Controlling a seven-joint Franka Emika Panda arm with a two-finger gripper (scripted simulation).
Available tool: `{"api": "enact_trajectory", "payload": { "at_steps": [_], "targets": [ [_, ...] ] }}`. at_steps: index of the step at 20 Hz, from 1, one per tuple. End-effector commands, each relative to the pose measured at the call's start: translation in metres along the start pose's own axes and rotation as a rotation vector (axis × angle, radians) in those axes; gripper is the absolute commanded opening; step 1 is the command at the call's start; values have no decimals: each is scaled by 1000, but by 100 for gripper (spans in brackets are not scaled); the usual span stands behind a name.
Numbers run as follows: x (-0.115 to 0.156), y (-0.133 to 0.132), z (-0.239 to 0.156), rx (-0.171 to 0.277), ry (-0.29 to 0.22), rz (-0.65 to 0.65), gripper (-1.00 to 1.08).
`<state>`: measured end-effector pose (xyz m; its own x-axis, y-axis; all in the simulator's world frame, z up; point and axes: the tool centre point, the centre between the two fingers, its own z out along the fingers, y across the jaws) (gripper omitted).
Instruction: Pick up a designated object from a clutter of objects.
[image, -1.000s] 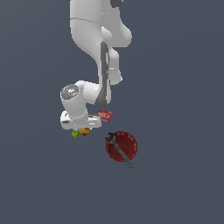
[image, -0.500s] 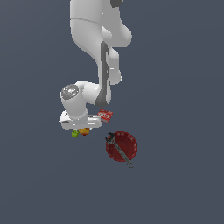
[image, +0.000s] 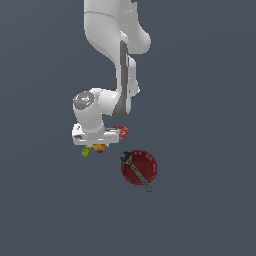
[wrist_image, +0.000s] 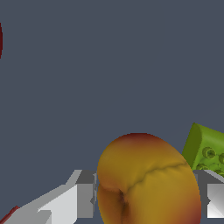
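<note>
My pincer (wrist_image: 144, 201) pinches the peach (wrist_image: 146, 179) between both fingers (wrist_image: 83, 197), with the lime-green block (wrist_image: 208, 151) just beside it.

Exterior view: arm's top cut off by frame edge. Tool (image: 98, 145) fingers too small to resolve, mostly hiding the fruit (image: 99, 148); contact can't be judged. Flat red box (image: 121, 132) half hidden behind the wrist. Wrist view: fruit (wrist_image: 146, 179) cut off at frame edge, sitting between both fingers (wrist_image: 83, 194); lime-green block (wrist_image: 206, 151) clipped by the edge and partly hidden by the fruit; dark red plate (wrist_image: 1, 40) just a sliver.
</note>
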<state>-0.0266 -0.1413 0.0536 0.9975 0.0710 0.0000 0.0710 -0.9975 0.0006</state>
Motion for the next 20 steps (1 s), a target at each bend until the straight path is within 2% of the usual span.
{"api": "enact_trajectory", "payload": {
  "at_steps": [1,8,20],
  "targets": [
    [1,-10,-12,0,2,-1,-100],
    [2,-53,-60,0,2,-1,-100],
    [5,-154,-174,-5,1,-1,-100]
  ]
}}
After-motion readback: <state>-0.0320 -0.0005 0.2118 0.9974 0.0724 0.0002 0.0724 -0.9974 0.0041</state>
